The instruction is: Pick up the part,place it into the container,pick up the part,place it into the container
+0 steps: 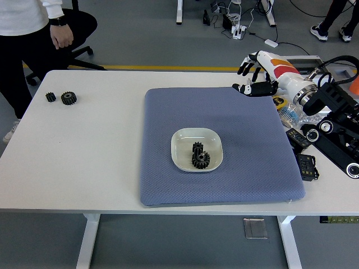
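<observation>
the right hand (253, 75), white-shelled with black fingers and an orange band on the wrist, hangs at about two o'clock over the far right corner of the blue-grey quilted mat (235, 185), fingers spread and holding nothing. the left hand is out of view.

toward the centre of the mat sits the shallow white rounded-square dish (182, 152), and in it lie two black toothed gear parts (199, 156), touching or overlapping. at ten o'clock, well apart on the bare white bench (84, 151), lie two more black gears (63, 97), a small one just beside a larger one.

judging by look, these gears are stiff, compact and probably fairly dense for their bulk; the teeth should give the fingers purchase, so pinching across the rim from above seems the safest hold. the smaller one would be easier to fumble.

what the gears are made of cannot be told, nor whether the two in the dish are stacked or side by side. the clutter at the bench's right edge, behind the arm, is partly hidden. a person (28, 33) stands at eleven o'clock, cut off at the top, one hand hanging by the side.
</observation>
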`<state>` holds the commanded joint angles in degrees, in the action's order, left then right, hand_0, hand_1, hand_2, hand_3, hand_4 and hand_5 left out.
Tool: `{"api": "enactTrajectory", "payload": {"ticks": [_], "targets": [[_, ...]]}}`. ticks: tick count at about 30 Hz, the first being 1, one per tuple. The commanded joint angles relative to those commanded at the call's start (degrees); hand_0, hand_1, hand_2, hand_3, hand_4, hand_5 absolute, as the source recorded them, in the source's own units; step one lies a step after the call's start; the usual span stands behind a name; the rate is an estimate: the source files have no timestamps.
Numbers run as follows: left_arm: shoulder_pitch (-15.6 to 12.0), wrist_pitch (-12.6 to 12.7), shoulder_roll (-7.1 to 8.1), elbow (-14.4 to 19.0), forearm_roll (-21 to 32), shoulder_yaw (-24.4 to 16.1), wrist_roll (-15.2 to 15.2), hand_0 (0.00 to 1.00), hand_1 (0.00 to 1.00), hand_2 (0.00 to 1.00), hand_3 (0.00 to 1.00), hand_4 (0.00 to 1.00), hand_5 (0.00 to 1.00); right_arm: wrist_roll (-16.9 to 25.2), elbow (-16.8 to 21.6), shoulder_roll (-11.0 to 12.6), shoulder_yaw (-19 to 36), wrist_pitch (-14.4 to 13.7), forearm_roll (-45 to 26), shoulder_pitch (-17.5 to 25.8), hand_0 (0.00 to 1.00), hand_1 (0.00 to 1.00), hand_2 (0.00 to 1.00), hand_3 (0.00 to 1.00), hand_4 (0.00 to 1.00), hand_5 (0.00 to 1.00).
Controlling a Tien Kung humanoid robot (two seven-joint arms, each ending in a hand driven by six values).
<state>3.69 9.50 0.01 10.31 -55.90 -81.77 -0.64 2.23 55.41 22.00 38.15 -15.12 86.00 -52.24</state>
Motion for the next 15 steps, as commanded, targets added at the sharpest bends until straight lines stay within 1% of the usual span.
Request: {"api": "enactTrajectory", "payload": {"ticks": [5,6,9,11,12,15], "targets": [[0.05,-0.01,-0.01,0.0,-0.01,0.06,-0.05,0.771,0.78,0.804,0.592,0.69,0.636,2.45,-2.62,2.64,1.93,-2.97,-10.12,2.98,0.002,0.138,0.187,0.27,0.858,0.225],[0.08,-0.03,-0.01,0.0,-0.01,0.09,-0.06,0.768,0.78,0.804,0.592,0.688,0.637,2.71,-2.92,3.14,2.56,-3.39,-12.09,3.67,0.016,0.172,0.255,0.347,0.873,0.191],[0.23,-0.06,-0.01,0.0,-0.15,0.02,-0.1,0.768,0.78,0.804,0.592,0.688,0.637,3.41,-3.23,4.41,4.94,-4.25,-16.79,6.07,0.016,0.172,0.255,0.347,0.873,0.191],[0.27,-0.03,-0.01,0.0,-0.19,-0.07,-0.11,0.768,0.78,0.804,0.592,0.688,0.637,4.45,-3.26,4.92,6.75,-4.53,-21.52,7.95,0.016,0.172,0.255,0.347,0.873,0.191],[0.28,-0.03,-0.01,0.0,-0.19,-0.07,-0.13,0.768,0.78,0.805,0.591,0.688,0.64,4.97,-3.2,5.03,7.39,-4.4,-23.76,8.54,0.024,0.197,0.281,0.388,0.905,0.16],[0.34,-0.07,-0.01,0.0,-0.35,-0.08,-0.19,0.768,0.78,0.805,0.591,0.688,0.64,7.38,-2.06,5.32,10.38,-3.67,-31.2,10.88,0.024,0.197,0.281,0.388,0.905,0.16]]}}
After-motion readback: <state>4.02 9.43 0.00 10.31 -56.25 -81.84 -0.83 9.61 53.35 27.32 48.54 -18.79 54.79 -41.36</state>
